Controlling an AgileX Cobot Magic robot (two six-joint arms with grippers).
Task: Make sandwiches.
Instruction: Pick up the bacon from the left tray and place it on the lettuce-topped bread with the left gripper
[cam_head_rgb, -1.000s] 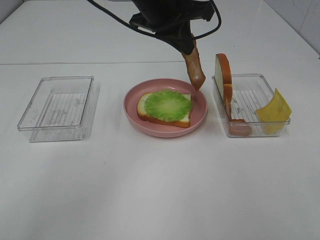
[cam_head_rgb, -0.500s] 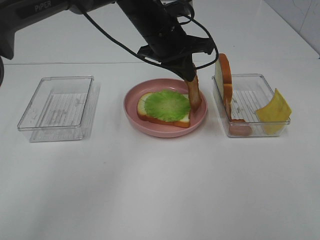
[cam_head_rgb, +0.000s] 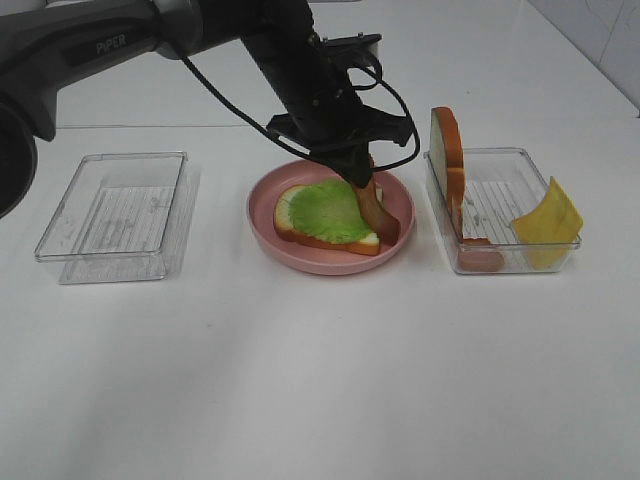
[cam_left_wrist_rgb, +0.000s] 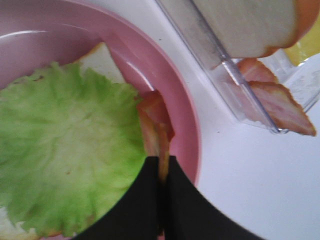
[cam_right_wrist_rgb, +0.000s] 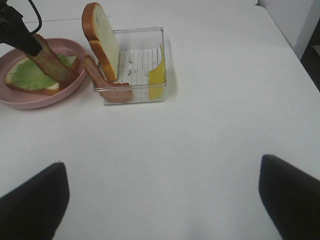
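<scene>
The word "PiPER" stands in pale letters on the dark left arm (cam_head_rgb: 118, 45); no other text is readable.

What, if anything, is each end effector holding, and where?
The left end effector grips the bacon strip by its upper end; the right end effector holds nothing.

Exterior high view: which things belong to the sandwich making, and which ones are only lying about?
Belong: bottom bread slice, lettuce, bacon strip in the shut left claw, upright bread slice, cheese slice, pink plate.
Lying about: clear box on the left.
</scene>
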